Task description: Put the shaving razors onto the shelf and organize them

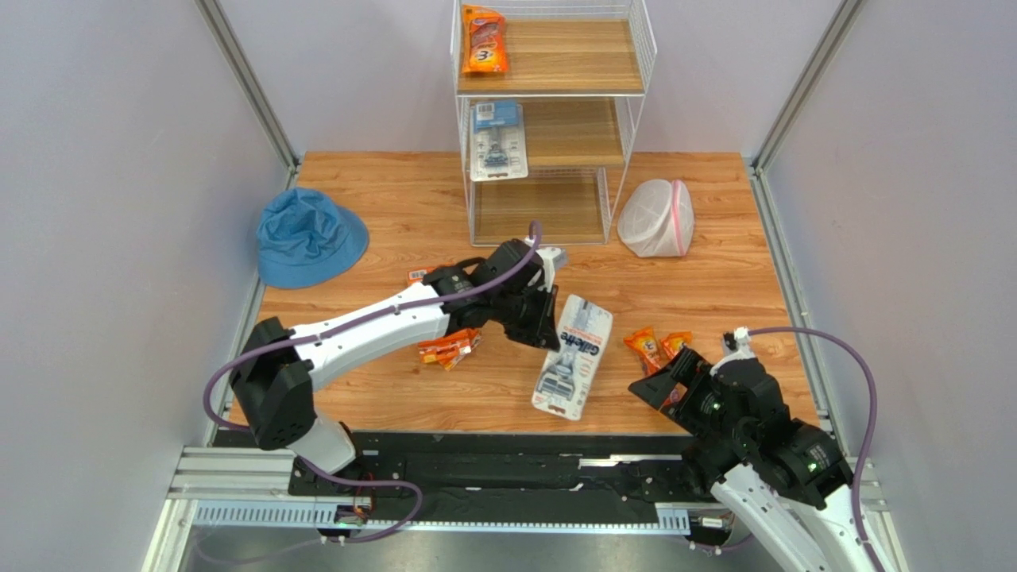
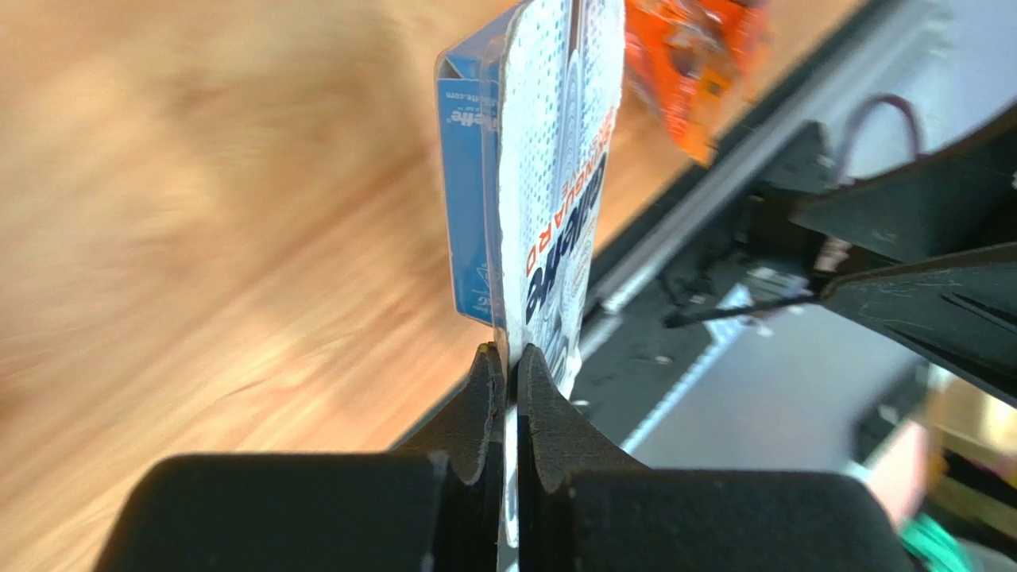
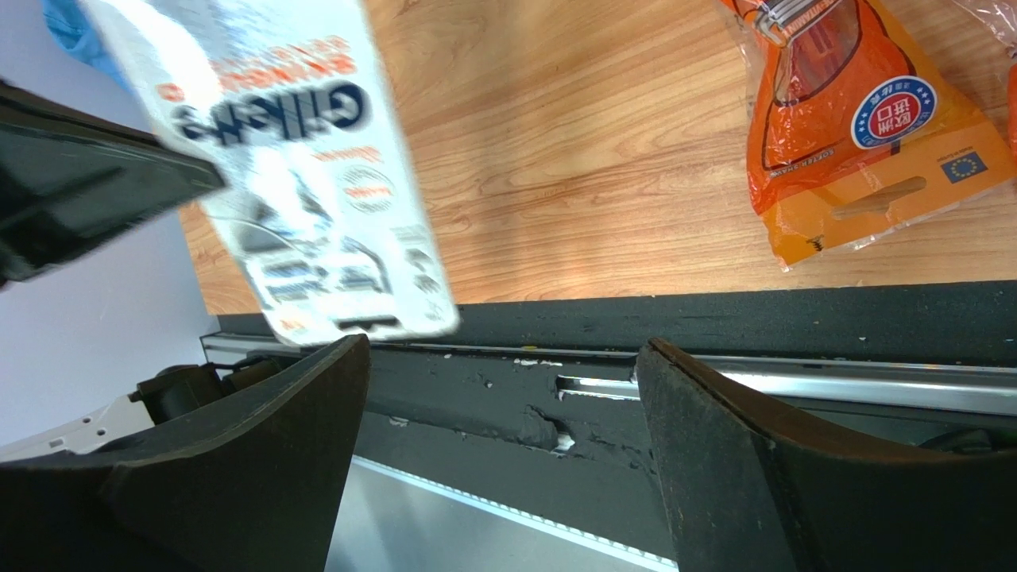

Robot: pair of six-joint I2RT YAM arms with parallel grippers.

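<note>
My left gripper [image 1: 552, 324] is shut on the edge of a white and blue razor blister card [image 1: 575, 358], held above the table in front of the shelf [image 1: 552, 57]. In the left wrist view the card [image 2: 555, 179] stands edge-on between the pinched fingertips [image 2: 511, 364]. Orange razor packs lie under the left arm. Two orange razor packs [image 1: 659, 348] lie right of the card. My right gripper [image 1: 660, 387] is open and empty, just near of those packs. In the right wrist view it [image 3: 501, 358] hangs over the table's front edge, the card [image 3: 299, 155] up left, an orange pack [image 3: 848, 119] up right.
The shelf carries an orange razor pack [image 1: 484, 42] on its top board and a white and blue blister card [image 1: 495, 137] on the middle board. A blue bucket hat [image 1: 308, 236] lies at the left. A white mesh bag [image 1: 655, 218] sits right of the shelf.
</note>
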